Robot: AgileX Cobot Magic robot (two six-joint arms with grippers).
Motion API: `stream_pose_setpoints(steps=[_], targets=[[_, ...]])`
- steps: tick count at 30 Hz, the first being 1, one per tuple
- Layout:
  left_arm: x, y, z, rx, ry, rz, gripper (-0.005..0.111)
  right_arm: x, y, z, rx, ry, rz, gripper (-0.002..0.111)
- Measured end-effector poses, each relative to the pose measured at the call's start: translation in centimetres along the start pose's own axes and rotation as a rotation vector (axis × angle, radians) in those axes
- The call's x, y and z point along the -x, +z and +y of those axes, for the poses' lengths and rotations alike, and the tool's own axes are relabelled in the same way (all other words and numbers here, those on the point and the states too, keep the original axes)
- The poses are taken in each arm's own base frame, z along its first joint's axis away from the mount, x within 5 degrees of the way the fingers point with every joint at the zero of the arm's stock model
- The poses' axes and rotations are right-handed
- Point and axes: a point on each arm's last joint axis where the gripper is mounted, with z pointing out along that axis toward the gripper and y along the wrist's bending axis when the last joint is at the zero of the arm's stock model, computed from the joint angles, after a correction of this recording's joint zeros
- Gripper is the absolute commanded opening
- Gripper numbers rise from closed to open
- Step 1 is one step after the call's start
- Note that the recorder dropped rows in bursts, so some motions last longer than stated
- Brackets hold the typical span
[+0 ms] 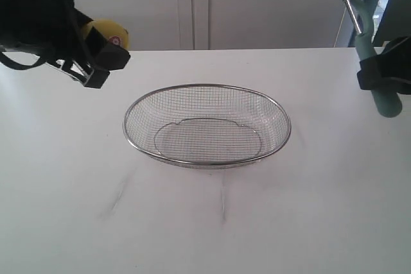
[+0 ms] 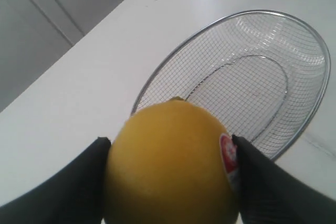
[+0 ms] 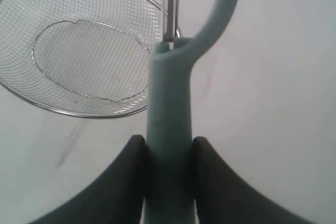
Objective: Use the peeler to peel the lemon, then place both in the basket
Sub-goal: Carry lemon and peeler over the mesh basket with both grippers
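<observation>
- Left gripper (image 2: 170, 146) of mine is clamped on the lemon (image 2: 168, 171), one dark pad on each side. It hangs in the air off the left end of the basket (image 1: 207, 86), clear of the table (image 1: 308, 216).
- Right gripper (image 3: 169, 148) is closed on the peeler (image 3: 169, 93), pinching the teal handle partway along. The blade head (image 1: 352, 12) points up and away, off the basket's right end.
- Fruit and tool are well apart, with the basket sitting empty between them. The skin I can see looks whole, so I judge the peeling has not begun.
- Main risk: the lemon is round and smooth and held at only two spots, so a dragging blade could spin it or squeeze it out of my pads.
- The red-and-white sticker (image 2: 229, 160) lies right by one pad — a slick patch there could help a slip.
- The peeler could pivot in my grip, because blade pressure acts far from where I pinch the handle.
- With the blade turned away from the fruit, a poor approach would make it skate over the skin instead of biting.
- Neither item is over the mesh — anything dropped now would hit the table and could roll off.
</observation>
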Motion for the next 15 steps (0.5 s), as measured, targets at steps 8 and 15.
stream_pose_setpoints(steps=[8, 15], targets=[[-0.2, 0.5, -1.8, -0.060, 0.120, 0.008, 0.000, -0.8, 3.2, 0.3, 0.132, 0.122, 0.107, 0.000], [0.0, 0.6, -3.1, -0.098, 0.181, -0.003, 0.000, -0.4, 4.2, 1.6, 0.334, 0.093, 0.102, 0.000]])
